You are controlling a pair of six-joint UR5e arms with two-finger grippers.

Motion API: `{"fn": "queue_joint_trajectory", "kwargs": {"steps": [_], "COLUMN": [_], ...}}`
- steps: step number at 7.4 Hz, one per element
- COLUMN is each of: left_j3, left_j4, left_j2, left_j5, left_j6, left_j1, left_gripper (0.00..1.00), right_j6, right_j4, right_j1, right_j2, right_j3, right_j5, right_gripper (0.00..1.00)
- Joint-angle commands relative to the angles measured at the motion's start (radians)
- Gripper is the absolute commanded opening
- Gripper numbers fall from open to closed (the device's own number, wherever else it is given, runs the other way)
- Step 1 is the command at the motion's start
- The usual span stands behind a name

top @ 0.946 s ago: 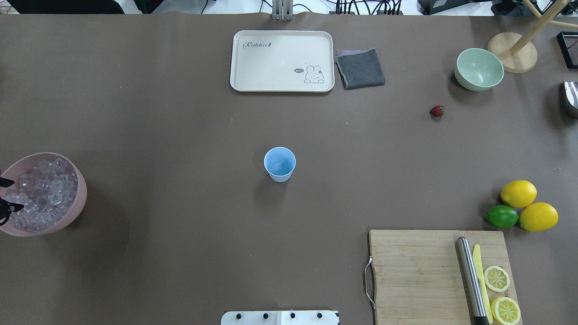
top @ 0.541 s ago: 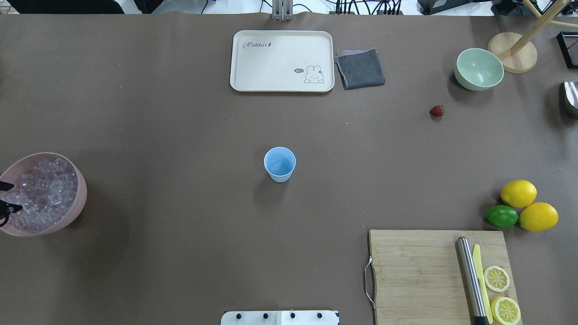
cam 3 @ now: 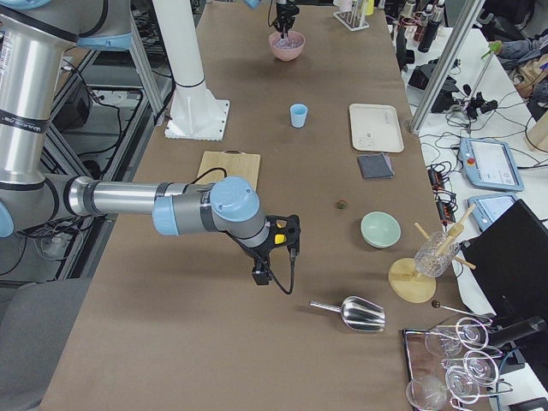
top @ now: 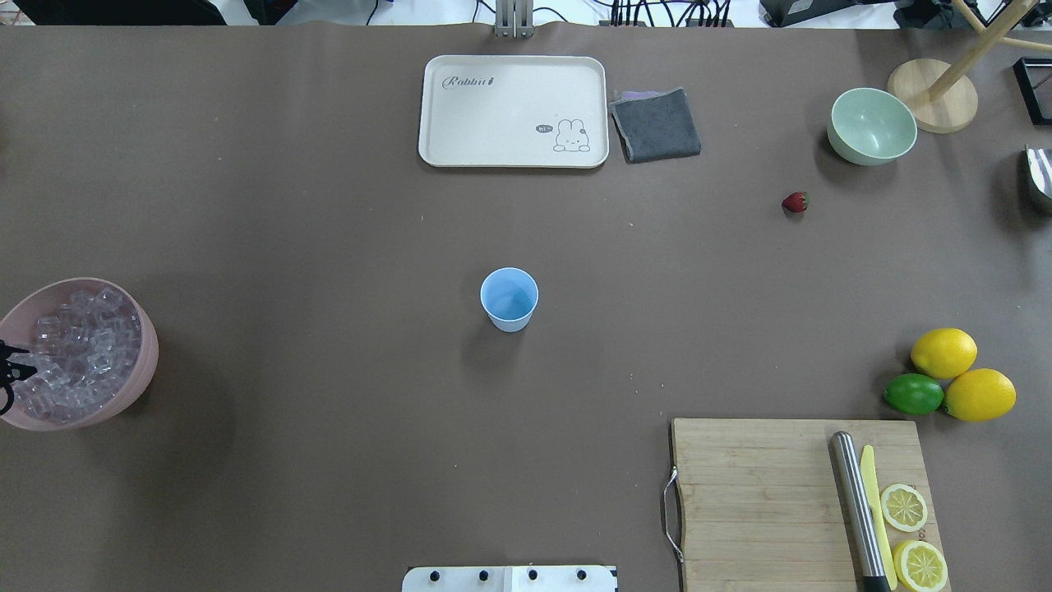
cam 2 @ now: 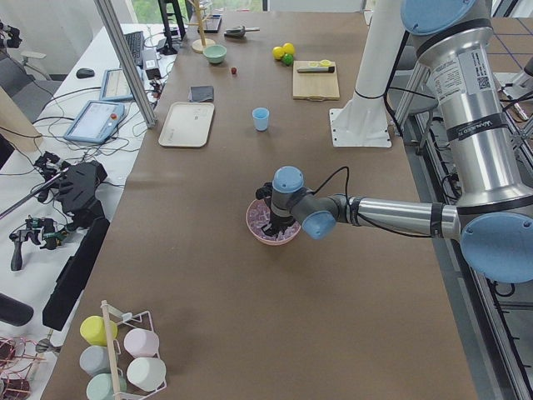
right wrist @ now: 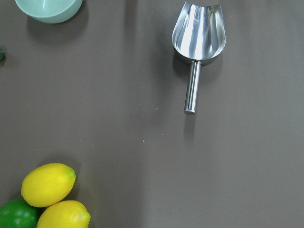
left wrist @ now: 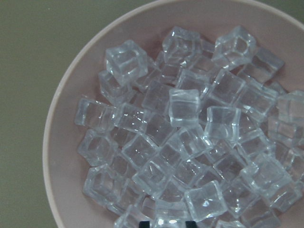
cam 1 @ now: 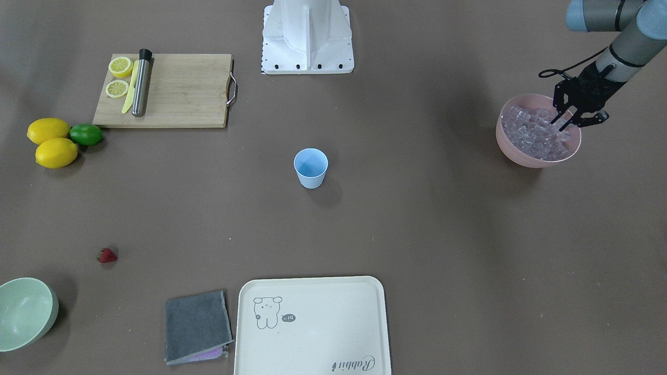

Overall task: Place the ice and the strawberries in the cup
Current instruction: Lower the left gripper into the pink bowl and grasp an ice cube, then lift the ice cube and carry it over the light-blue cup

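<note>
The pale-blue cup (top: 509, 298) stands upright in the middle of the table, nothing visible in it; it also shows in the front view (cam 1: 310, 166). The ice (left wrist: 185, 107) fills the pink bowl (top: 149, 353) at the table's left edge. My left gripper (cam 1: 565, 123) reaches down into that bowl, its fingers closed around one ice cube at the wrist view's bottom edge. The strawberry (top: 795, 201) lies on the table at the far right, near the green bowl. My right gripper (cam 3: 259, 276) hovers over bare table near the scoop, and it is fully open.
A cream tray (top: 460, 115) and grey cloth (top: 656, 125) lie at the far edge. A pale-green bowl (top: 873, 125), two lemons (top: 943, 352), a lime (top: 913, 394) and a cutting board (top: 756, 501) with a knife are on the right. A metal scoop (right wrist: 198, 33) lies under the right wrist.
My left gripper's fingers have come closer together over the ice in the pink bowl. Nothing else has moved.
</note>
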Motion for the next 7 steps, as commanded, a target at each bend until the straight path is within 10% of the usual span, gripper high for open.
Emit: {"fn": "queue_joint_trajectory", "kwargs": {"steps": [1,7], "left_j3": [-0.001,0.012], "left_j4": [-0.02,0.075], "left_j2": [-0.003,-0.323], "left_j5": [-0.07,-0.261], "left_j6": [-0.001,-0.335], "left_j1": [-0.016,-0.147], "left_gripper": [0.0,0.0], "right_j6": [0.0,0.0], "right_j4": [0.0,0.0], "right_j1": [0.0,0.0], "right_j2": [-0.002,-0.004], "right_j3": [0.0,0.0], "right_j5": [-0.004,-0.006], "right_gripper": [1.0,1.0]}}
